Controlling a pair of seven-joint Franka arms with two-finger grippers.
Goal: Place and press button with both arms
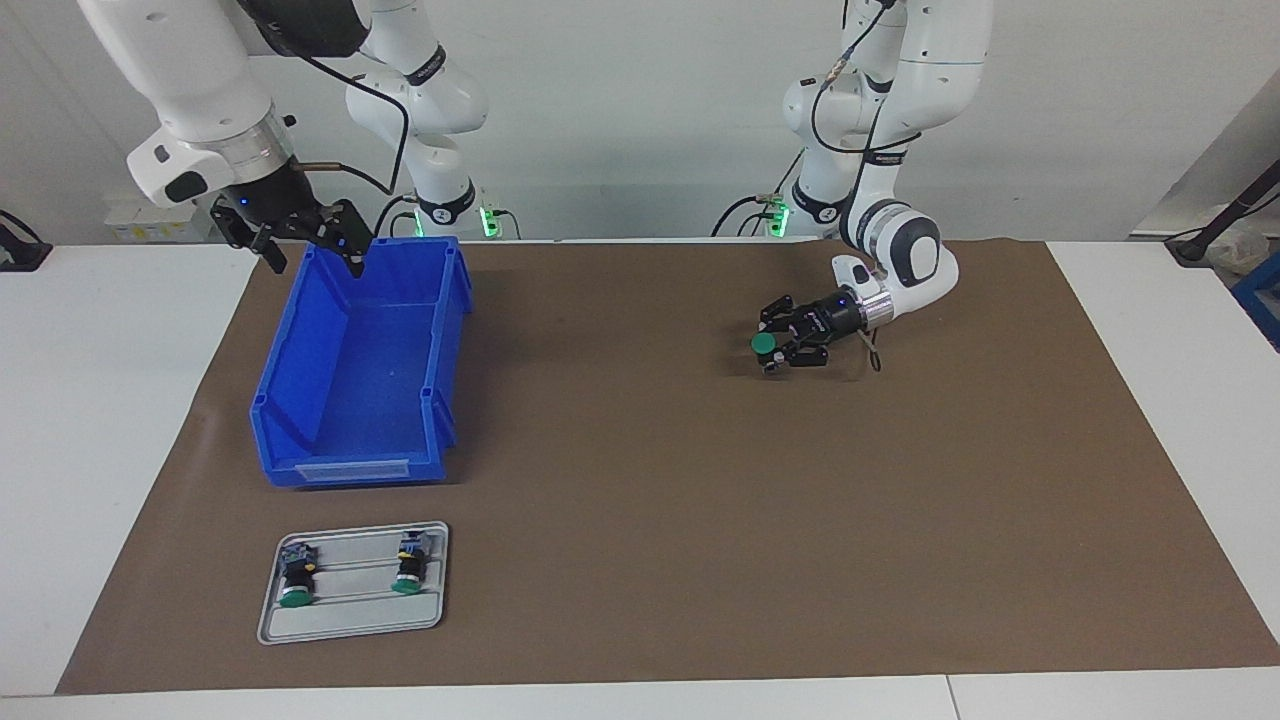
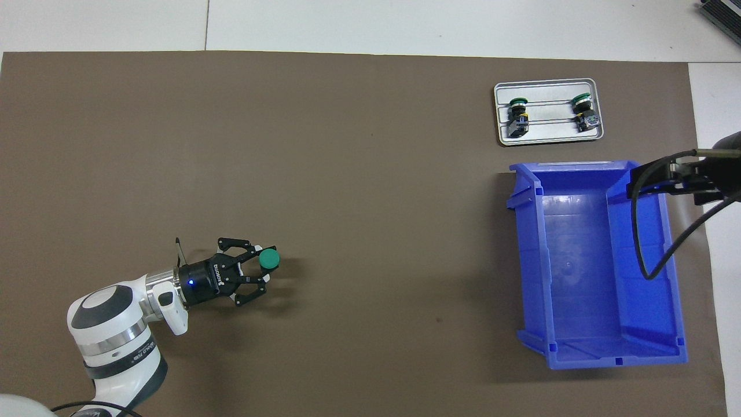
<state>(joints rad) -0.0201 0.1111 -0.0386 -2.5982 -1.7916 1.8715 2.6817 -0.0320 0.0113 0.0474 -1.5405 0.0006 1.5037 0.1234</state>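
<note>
Green is the cap of the small black-bodied push button [image 1: 765,343], clamped upright in the fingers of the left gripper [image 1: 772,347], low over the brown mat [image 1: 640,480] toward the left arm's end of the tabletop [image 1: 120,400].

In the facing view, from its left: the right gripper [image 1: 300,243] waits with fingers spread wide above the 11 o'clock corner of the open blue plastic bin [image 1: 300,400]. At 6 o'clock from the bin, farther from the robots, the grey metal tray [image 1: 350,622] carries 2 more green-capped buttons [image 1: 296,582], lying on their sides. At 3 o'clock from the bin, well apart, hangs the held button.

To place it well, I judge the left arm should keep the cap upward, lower gently until the body sits flat on the mat, and let go so the right arm can press straight down.

The mat looks flat, matte and grippy enough. White tabletop borders it, a plain pale wall stands at 12 o'clock, and green lights glow at the arm bases.
</note>
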